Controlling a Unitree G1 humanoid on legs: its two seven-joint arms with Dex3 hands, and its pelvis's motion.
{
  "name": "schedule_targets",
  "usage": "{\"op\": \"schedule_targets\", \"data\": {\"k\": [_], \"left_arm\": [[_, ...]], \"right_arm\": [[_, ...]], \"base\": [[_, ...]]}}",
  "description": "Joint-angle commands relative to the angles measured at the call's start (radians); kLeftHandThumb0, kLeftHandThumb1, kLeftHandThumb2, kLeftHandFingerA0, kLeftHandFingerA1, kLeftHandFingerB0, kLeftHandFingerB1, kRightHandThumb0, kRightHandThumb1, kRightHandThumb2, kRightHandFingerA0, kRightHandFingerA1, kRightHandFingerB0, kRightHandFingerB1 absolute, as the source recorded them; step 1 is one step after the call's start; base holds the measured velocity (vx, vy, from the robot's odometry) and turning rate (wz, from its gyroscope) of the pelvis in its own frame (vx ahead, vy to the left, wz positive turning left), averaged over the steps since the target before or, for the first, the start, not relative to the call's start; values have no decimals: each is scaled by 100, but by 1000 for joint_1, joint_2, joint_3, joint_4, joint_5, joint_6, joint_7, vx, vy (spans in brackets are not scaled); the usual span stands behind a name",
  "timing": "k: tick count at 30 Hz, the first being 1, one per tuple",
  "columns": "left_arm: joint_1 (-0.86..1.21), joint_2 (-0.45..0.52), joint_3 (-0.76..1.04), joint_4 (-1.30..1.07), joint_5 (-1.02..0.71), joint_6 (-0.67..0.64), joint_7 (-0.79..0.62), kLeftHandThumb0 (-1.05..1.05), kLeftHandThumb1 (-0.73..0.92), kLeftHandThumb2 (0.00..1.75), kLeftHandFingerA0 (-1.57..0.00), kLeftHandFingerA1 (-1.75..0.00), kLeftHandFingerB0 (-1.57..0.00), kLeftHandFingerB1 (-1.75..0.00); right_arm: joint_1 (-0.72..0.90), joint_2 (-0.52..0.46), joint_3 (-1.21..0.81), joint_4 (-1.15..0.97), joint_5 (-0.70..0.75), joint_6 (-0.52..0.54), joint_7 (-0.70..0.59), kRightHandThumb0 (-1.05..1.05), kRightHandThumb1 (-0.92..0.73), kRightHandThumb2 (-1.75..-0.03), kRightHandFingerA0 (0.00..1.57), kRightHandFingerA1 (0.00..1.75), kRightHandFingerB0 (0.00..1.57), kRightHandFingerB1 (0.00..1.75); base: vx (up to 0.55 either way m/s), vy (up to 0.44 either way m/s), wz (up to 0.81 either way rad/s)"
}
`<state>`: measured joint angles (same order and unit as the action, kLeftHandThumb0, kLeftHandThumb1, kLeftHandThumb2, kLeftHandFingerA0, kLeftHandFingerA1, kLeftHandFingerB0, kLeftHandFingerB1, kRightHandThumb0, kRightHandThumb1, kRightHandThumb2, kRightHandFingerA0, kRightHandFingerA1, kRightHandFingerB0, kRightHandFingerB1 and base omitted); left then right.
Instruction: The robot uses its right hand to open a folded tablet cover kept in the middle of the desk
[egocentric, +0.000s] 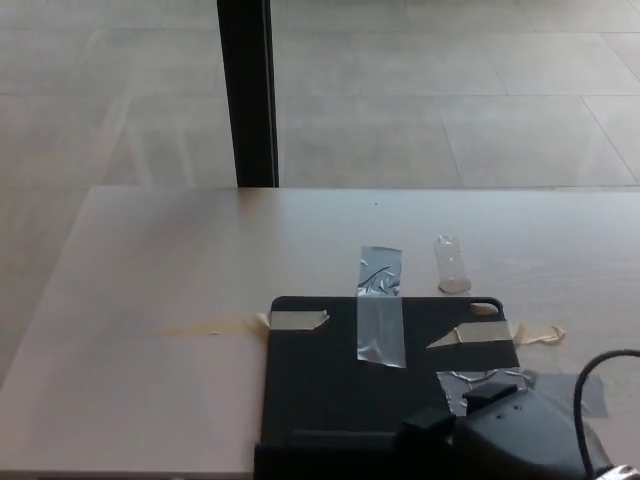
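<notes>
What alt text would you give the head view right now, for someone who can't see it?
A black tablet cover lies flat on a pale desk, fastened by a grey tape strip and beige tape pieces. The robot's black right hand overlaps its near right corner; its fingers cannot be made out. A black post stands behind the desk.

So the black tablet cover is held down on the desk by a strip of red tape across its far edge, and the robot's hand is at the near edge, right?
Nearly. The strip across the far edge of the tablet cover is silver-grey, not red, as the head view shows. The rest stands: the cover is black, lies on the desk, and the right hand is at its near edge.
</notes>
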<state>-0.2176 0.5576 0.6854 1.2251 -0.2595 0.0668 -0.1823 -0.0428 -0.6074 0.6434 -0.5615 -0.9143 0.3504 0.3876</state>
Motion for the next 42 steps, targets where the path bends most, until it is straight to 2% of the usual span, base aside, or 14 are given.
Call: {"op": "schedule_targets", "data": {"k": [1, 2, 9, 10, 11, 25, 27, 28, 33, 34, 37, 38, 41, 42], "left_arm": [[-20, 58, -10, 12, -23, 30, 9, -78, 81, 65, -70, -78, -43, -60], [-19, 58, -8, 13, -25, 28, 3, -78, 81, 65, -67, -76, -42, -60], [-18, 62, -5, 16, -39, 29, -22, -78, 80, 65, -65, -77, -41, -60], [-19, 63, -5, 16, -41, 29, -20, -78, 80, 65, -64, -77, -40, -61], [-21, 63, -8, 15, -42, 27, -22, -79, 80, 65, -65, -77, -40, -61], [-13, 68, -22, 25, -59, 22, -19, -80, 80, 65, -67, -77, -40, -60], [2, 71, -23, 23, -59, 18, -28, -79, 82, 65, -67, -78, -40, -61], [2, 72, -23, 21, -60, 20, -27, -79, 82, 66, -69, -80, -40, -62], [9, 74, -38, 18, -48, 17, -13, -78, 82, 65, -72, -78, -42, -60], [15, 74, -36, 21, -50, 17, -13, -77, 82, 65, -70, -77, -42, -60], [20, 78, -31, 22, -58, 22, -22, -78, 82, 64, -73, -81, -40, -62], [21, 80, -30, 22, -59, 23, -24, -79, 81, 63, -76, -83, -41, -62], [24, 81, -38, 20, -50, 23, -15, -79, 82, 62, -73, -80, -42, -62], [25, 79, -42, 21, -46, 17, -11, -81, 61, 97, -72, -80, -40, -65]], "right_arm": [[262, 10, -110, -25, 128, 106, 88, -100, -76, -117, 58, 83, 25, 47], [282, 20, -127, -30, 144, 102, 85, -97, -92, -70, 62, 98, 34, 39], [380, 98, -213, -18, 206, 61, 61, -97, -92, -73, 64, 88, 35, 40], [394, 129, -235, -6, 230, 65, 45, -100, -78, -116, 63, 83, 32, 51], [395, 136, -246, 1, 237, 62, 44, -97, -92, -72, 57, 74, 35, 40], [435, 180, -399, -15, 373, 44, 93, -99, -92, -74, 61, 66, 33, 38], [365, 183, -498, -74, 420, 64, 101, -100, -80, -118, 61, 67, 32, 50], [344, 185, -531, -77, 445, 62, 103, -94, -92, -72, 65, 87, 38, 40], [193, 134, -770, -65, 597, 58, 156, -92, -81, -117, 62, 70, 31, 50], [156, 127, -824, -51, 616, 64, 148, -87, -92, -76, 64, 62, 33, 38], [33, 119, -1038, -7, 676, 167, 111, -96, -77, -113, 59, 62, 31, 48], [14, 123, -1074, -4, 691, 189, 110, -88, -92, -69, 62, 54, 35, 37], [-39, 126, -1281, 87, 790, 216, 89, -93, -92, -68, 64, 53, 38, 38], [-42, 130, -1330, 116, 808, 221, 76, -94, -91, -68, 64, 51, 38, 38]], "base": [[0, 0, 0], [0, 0, 0], [0, 0, 0], [0, 0, 0], [0, 0, 0], [0, 0, 0], [0, 0, 0], [0, 0, 0], [0, 0, 0], [0, 0, 0], [0, 0, 0], [0, 0, 0], [0, 0, 0], [0, 0, 0]]}}
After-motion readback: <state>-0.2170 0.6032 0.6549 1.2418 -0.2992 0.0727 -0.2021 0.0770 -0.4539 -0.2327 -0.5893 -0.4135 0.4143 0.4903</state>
